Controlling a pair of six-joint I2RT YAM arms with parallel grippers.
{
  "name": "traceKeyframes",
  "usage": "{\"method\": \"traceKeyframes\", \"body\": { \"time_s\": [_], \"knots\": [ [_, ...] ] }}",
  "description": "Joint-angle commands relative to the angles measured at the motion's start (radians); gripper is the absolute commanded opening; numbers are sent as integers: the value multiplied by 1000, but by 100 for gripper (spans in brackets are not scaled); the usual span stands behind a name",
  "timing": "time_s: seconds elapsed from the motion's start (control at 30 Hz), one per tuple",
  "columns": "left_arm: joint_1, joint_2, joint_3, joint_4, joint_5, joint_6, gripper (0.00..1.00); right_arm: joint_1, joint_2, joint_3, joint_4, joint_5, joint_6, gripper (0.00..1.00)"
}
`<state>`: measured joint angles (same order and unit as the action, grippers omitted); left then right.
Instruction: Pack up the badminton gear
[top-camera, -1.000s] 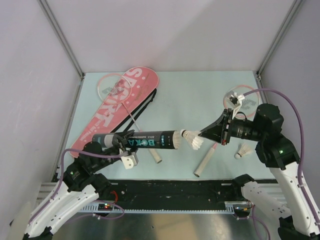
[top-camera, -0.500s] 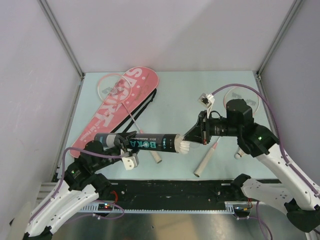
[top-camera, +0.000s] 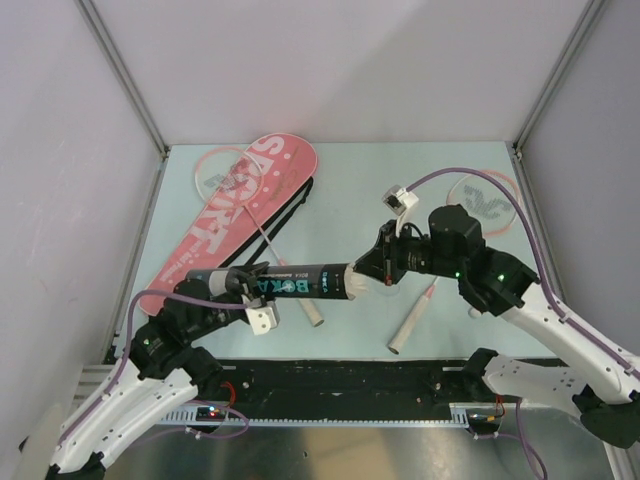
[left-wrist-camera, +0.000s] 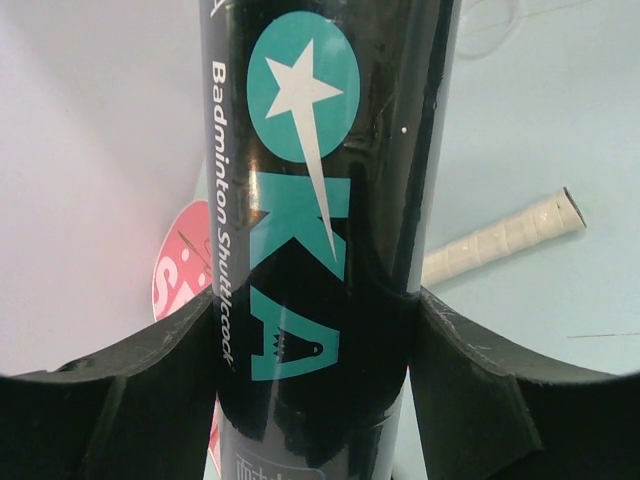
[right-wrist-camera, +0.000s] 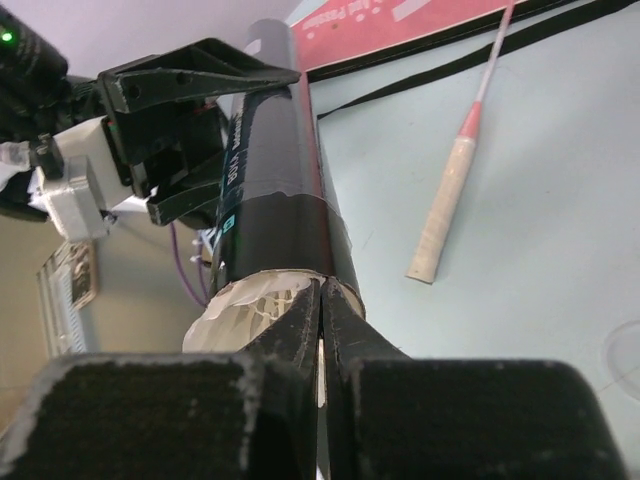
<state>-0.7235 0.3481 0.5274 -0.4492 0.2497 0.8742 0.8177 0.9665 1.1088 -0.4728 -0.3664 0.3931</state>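
Note:
My left gripper (top-camera: 247, 286) is shut on the black printed tube (top-camera: 290, 281) and holds it level above the table, its open mouth to the right. In the left wrist view the tube (left-wrist-camera: 320, 190) fills the space between my fingers (left-wrist-camera: 150, 380). My right gripper (top-camera: 374, 270) is shut on a white feather shuttlecock (top-camera: 353, 286) and holds it in the tube's mouth. In the right wrist view its feathers (right-wrist-camera: 245, 305) sit inside the rim, with my closed gripper (right-wrist-camera: 322, 292) on their edge. A second shuttlecock (top-camera: 477, 309) lies on the table, half hidden by my right arm.
The pink racket case (top-camera: 235, 220) lies at the back left with one racket's head (top-camera: 222, 168) on it, its handle (top-camera: 312, 316) reaching under the tube. The other racket's head (top-camera: 488, 203) lies at the right, its handle (top-camera: 407, 328) near the front edge.
My right gripper has moved left with the shuttlecock and pushed it into the tube's mouth. The left gripper has kept holding the tube almost still.

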Motion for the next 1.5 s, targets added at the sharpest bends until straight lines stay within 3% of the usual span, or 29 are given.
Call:
{"method": "traceKeyframes", "body": {
  "time_s": [0.0,0.13,0.2,0.43,0.6,0.87,1.1,1.27,1.47],
  "knots": [
    [-8,20,67,116,46,-21,0,64,23,-15,82,138,17,0],
    [-8,13,58,118,22,-28,0,67,-4,-15,60,189,11,0],
    [-8,5,54,118,13,-31,0,60,-29,-21,49,200,10,5],
    [-9,-3,49,117,11,-40,0,43,-132,-52,34,216,10,46],
    [-8,1,50,118,21,-43,0,11,-165,-53,13,189,2,59],
    [-9,3,62,127,45,-63,0,-10,-113,-80,37,78,-9,60],
    [-9,10,66,144,67,-79,0,-3,-36,-122,162,28,17,59],
    [-9,24,64,161,91,-88,0,31,50,-137,289,-5,55,51],
    [-9,27,63,165,81,-63,0,80,140,-138,315,8,67,53]
  ]
}}
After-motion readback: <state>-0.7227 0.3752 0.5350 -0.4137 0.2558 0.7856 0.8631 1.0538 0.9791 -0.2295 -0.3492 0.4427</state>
